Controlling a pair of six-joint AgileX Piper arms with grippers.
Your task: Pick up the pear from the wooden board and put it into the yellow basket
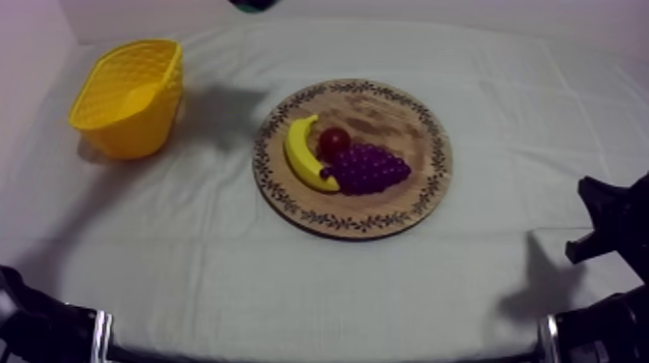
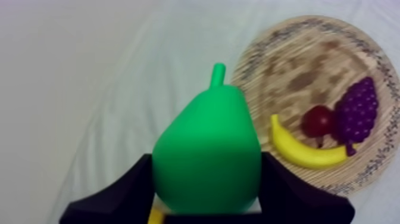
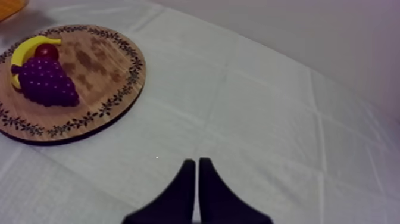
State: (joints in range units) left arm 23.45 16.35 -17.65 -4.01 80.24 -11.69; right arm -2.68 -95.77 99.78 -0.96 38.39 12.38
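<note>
Over grey-white cloth (image 1: 193,241), left gripper (image 2: 205,179) clamps pear (image 2: 208,143) off wooden board (image 2: 309,65) — yellow basket (image 1: 135,121) drop not yet done.

Top view: overhead, angled down across the grey-white cloth (image 1: 290,280). Left wrist view: close behind a green toy pear (image 2: 208,161), looking down at the round wooden board with patterned rim (image 2: 297,59). Right wrist view: low over the cloth. All views share the board.

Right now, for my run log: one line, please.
left jaws: shut on pear | right jaws: shut | board: banana, grapes, small red fruit
</note>
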